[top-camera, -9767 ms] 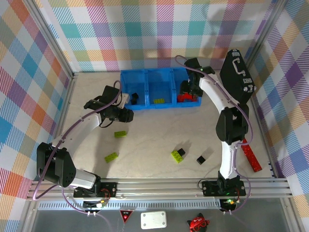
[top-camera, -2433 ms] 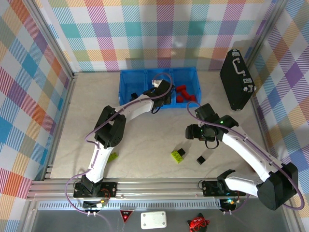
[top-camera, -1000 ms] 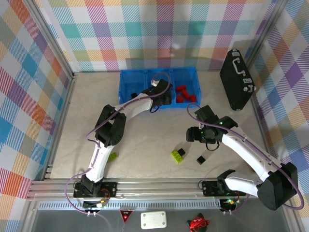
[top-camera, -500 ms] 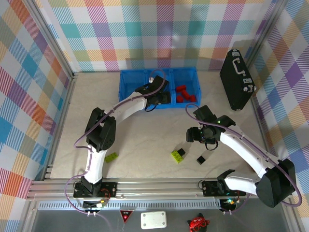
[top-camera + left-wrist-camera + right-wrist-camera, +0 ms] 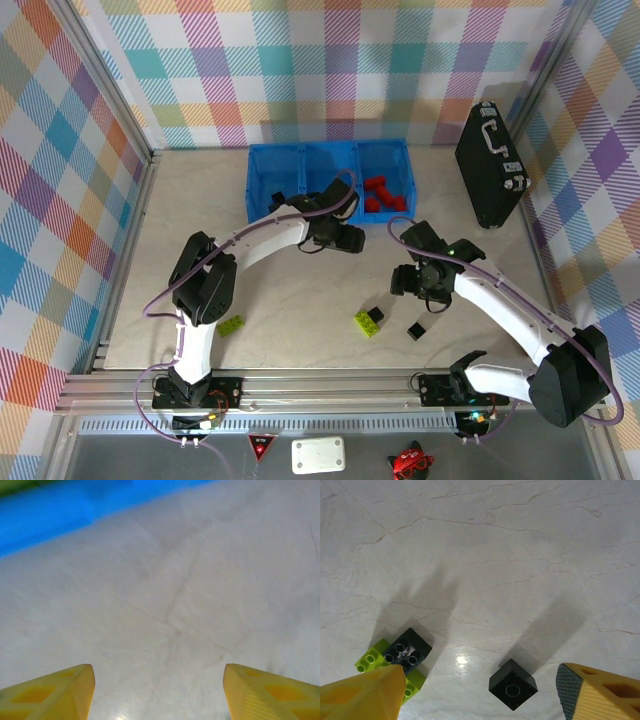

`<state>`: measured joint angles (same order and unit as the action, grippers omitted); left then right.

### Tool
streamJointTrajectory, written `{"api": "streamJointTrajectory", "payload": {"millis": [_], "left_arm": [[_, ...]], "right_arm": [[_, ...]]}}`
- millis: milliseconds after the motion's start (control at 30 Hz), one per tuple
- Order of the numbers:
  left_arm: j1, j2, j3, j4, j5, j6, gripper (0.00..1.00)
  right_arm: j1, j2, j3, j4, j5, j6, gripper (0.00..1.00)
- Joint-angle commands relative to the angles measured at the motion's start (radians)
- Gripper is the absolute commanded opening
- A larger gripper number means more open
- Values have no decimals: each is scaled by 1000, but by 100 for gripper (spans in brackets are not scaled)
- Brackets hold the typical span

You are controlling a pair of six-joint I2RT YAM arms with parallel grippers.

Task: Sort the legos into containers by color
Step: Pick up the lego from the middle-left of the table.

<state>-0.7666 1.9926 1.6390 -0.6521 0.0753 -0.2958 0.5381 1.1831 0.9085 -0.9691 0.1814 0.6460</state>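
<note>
**Two loose blacks, one riding a green**

My right gripper (image 5: 480, 695) hangs wide and empty over the black cube (image 5: 513, 684). My left gripper (image 5: 157, 690) is parted over bare table (image 5: 165, 580). A finger could knock the cube away. The green brick (image 5: 367, 661) carries a black piece, so the colours could get mixed. In the blue bin (image 5: 254, 200), red bricks (image 5: 378, 194) lie in the right compartment.

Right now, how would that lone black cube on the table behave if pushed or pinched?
The black cube looks rigid and probably light, being tiny plastic. Its flat faces suggest it slides rather than rolls; glossy sides may slip.
</note>
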Motion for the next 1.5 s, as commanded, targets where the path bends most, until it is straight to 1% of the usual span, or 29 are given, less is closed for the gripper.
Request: {"api": "streamJointTrajectory", "payload": {"millis": [0, 133, 267, 333, 467, 700, 833, 900, 1033, 1167, 1367, 1467], "left_arm": [[-49, -61, -23, -63, 68, 97, 68], [-99, -63, -26, -116, 87, 143, 68], [-146, -64, -33, -153, 94, 158, 68], [-171, -57, -33, -167, 100, 161, 68], [-214, -22, -5, -200, 103, 155, 68], [-292, 69, 90, -261, 64, 153, 68], [-330, 153, 179, -320, 35, 150, 67], [-347, 200, 232, -362, 2, 150, 67], [-365, 282, 327, -440, -51, 150, 67], [-374, 318, 364, -465, -71, 145, 67], [-376, 358, 388, -474, -54, 133, 67], [-379, 371, 389, -483, -55, 130, 65]], "right_arm": [[-9, -7, 27, -56, 44, 62, 81], [-56, -2, 55, -75, 43, 73, 81], [-115, -17, 53, -77, 31, 71, 82], [-159, -26, 42, -73, 11, 67, 82], [-281, -34, 20, -81, -27, 61, 84], [-457, -28, 5, -72, -109, -4, 84], [-528, -27, 9, -74, -137, -42, 84], [-556, -32, 5, -71, -148, -56, 84], [-586, -47, -6, -64, -171, -69, 84], [-595, -59, -14, -56, -177, -72, 84], [-599, -59, -20, -46, -184, -79, 84], [-600, -57, -20, -45, -186, -83, 84]]}}
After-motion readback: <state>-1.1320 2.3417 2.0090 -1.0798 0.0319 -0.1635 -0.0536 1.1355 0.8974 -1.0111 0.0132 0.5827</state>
